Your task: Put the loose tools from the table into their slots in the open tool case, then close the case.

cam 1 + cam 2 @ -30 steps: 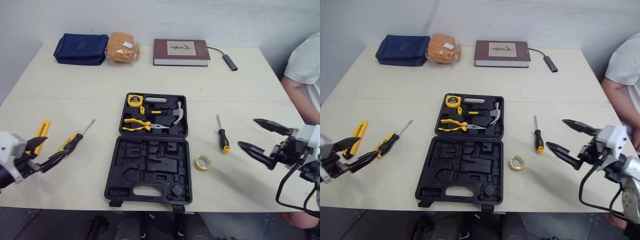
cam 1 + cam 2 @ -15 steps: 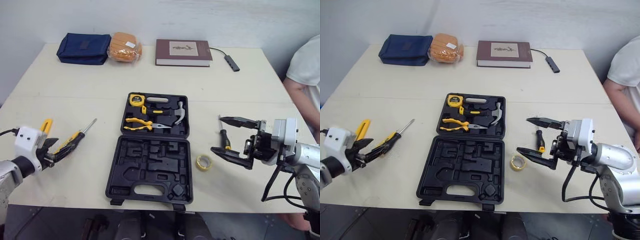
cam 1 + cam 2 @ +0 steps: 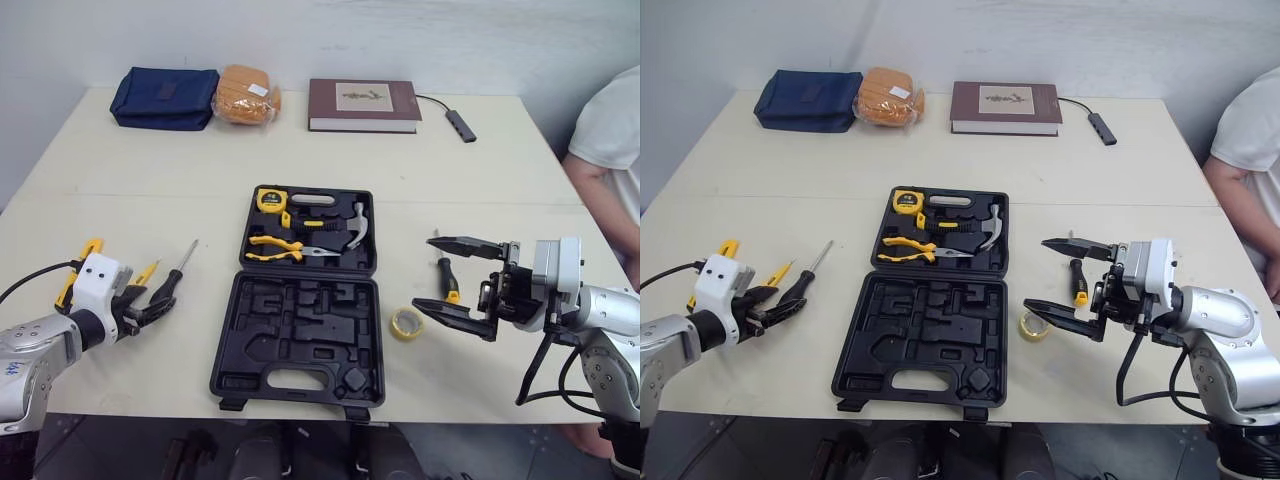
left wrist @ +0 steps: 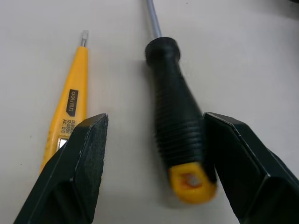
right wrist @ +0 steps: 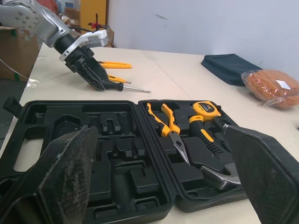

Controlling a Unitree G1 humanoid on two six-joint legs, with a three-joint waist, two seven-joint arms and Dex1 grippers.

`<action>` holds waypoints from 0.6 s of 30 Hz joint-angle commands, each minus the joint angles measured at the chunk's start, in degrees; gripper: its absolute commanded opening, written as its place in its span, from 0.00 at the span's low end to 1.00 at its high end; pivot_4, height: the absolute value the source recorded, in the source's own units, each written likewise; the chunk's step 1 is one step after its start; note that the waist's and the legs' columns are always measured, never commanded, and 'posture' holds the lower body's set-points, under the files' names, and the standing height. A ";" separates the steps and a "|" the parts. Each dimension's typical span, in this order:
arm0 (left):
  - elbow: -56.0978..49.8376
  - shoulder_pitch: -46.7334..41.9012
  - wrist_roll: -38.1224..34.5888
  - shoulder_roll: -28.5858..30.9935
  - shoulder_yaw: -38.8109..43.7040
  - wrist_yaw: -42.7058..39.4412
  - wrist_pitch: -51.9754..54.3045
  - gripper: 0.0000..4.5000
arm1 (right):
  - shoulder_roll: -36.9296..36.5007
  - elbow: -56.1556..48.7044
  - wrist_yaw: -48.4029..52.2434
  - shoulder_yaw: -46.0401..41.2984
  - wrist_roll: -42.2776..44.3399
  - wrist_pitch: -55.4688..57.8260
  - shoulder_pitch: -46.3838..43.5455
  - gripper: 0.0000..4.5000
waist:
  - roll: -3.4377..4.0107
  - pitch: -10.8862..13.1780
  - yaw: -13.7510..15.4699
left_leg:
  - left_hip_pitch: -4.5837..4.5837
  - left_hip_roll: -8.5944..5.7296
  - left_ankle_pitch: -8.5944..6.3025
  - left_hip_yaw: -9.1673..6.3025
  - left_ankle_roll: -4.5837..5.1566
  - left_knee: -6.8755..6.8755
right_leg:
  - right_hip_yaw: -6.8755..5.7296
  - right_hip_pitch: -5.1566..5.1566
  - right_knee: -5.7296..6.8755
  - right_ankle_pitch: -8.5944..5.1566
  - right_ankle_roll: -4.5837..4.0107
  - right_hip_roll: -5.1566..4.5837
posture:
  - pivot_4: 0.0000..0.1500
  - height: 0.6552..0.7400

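1. Black-handled screwdriver (image 4: 175, 135) lies on the left part of the table (image 3: 150, 180), just left of the open tool case (image 3: 300, 330). Your left gripper (image 3: 152, 305) straddles its handle, fingers apart, nothing clamped.
2. One finger may touch the handle; hard to tell.
3. Close off-centre and the round handle could roll out, or you could pinch the yellow tester pen (image 4: 70, 105) just beside it.
4. Your right gripper (image 3: 425, 272), also spread, hangs over the small screwdriver (image 3: 446, 272) right of the case; dropping carelessly could knock it away.

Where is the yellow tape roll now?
In the eye views, the tape roll lies on the table just right of the tool case, near the right gripper.
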 commanded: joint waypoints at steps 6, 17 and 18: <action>0.16 -1.24 1.72 -0.46 -1.56 0.60 0.15 0.72 | -0.20 -0.51 0.74 -1.08 0.10 -0.63 -0.19 1.00 | 0.00 0.00 -0.06 | 0.00 0.00 0.02 0.00 0.01 -0.01 | -0.01 0.00 -0.01 0.00 0.00 0.02 | 1.00 1.00; 1.69 -2.08 3.34 -1.82 -4.84 0.59 0.01 0.19 | 1.21 0.73 6.77 0.62 0.28 -3.69 -0.39 1.00 | 0.00 0.00 0.11 | 0.03 0.00 0.03 0.00 0.03 0.01 | -0.01 0.03 0.02 0.00 0.00 0.01 | 1.00 1.00; 1.66 -2.14 3.34 -1.98 -4.71 0.56 -0.30 0.19 | 1.17 0.81 6.81 0.50 0.17 -3.77 -0.31 1.00 | 0.00 0.00 0.11 | 0.04 0.00 0.03 0.00 0.03 0.01 | -0.01 0.04 0.03 0.00 0.00 0.01 | 1.00 1.00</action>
